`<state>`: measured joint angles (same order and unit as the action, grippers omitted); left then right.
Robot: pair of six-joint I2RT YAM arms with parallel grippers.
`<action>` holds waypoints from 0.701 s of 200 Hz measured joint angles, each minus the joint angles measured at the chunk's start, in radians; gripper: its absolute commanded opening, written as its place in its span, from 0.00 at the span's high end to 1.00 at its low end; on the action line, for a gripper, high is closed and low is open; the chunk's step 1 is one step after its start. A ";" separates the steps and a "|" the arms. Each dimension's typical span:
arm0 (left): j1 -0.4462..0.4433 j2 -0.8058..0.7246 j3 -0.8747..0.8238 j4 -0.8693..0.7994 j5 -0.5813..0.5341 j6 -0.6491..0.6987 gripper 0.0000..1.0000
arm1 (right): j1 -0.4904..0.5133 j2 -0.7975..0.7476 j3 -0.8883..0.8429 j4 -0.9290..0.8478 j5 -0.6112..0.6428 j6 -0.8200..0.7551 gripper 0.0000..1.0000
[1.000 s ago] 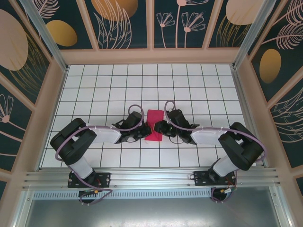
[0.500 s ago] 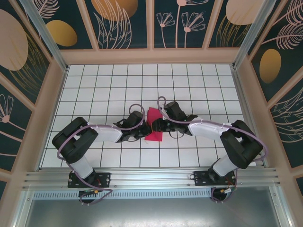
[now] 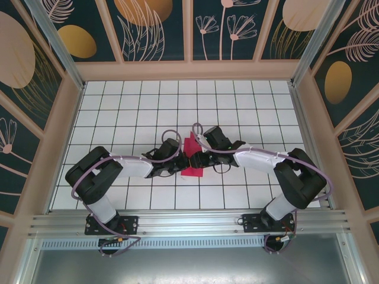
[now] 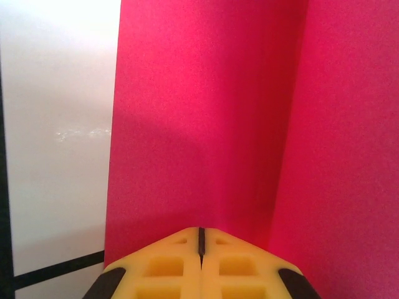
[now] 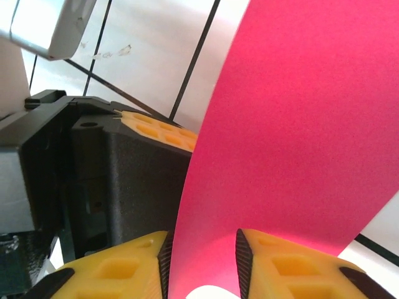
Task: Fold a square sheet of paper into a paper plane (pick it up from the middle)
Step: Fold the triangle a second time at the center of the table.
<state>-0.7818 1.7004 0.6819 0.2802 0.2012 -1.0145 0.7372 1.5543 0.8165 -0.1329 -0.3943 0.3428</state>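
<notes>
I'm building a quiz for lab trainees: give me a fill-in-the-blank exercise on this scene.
The thin square paper sheet is coloured ____. The left end effector is ____. The sheet passes ____ the right end effector's parted yellow fingers. Missing words: red; shut; between.

The left arm (image 3: 133, 167) and right arm (image 3: 260, 158) have bulky black joints and pale grey-white link shells. A lilac cable (image 3: 168, 134) loops along each. Their bases (image 3: 112, 225) are flat and black. The fingers (image 5: 118, 271) are yellow with square hollows and black inner edges.
</notes>
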 measured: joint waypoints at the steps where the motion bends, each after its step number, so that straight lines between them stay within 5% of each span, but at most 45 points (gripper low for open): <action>1: 0.000 0.000 0.000 0.000 0.000 0.000 0.96 | 0.000 0.000 0.000 0.000 0.000 -0.001 0.61; 62: 0.001 0.019 0.005 0.004 0.001 0.003 0.96 | 0.050 -0.034 -0.028 0.027 0.124 -0.043 0.49; 140: 0.000 0.019 0.005 0.008 0.001 0.003 0.96 | 0.121 -0.178 -0.198 0.222 0.205 -0.116 0.51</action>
<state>-0.7818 1.7199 0.6868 0.2882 0.2024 -1.0119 0.8581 1.3766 0.6186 0.0891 -0.1890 0.2268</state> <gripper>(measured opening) 0.068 0.495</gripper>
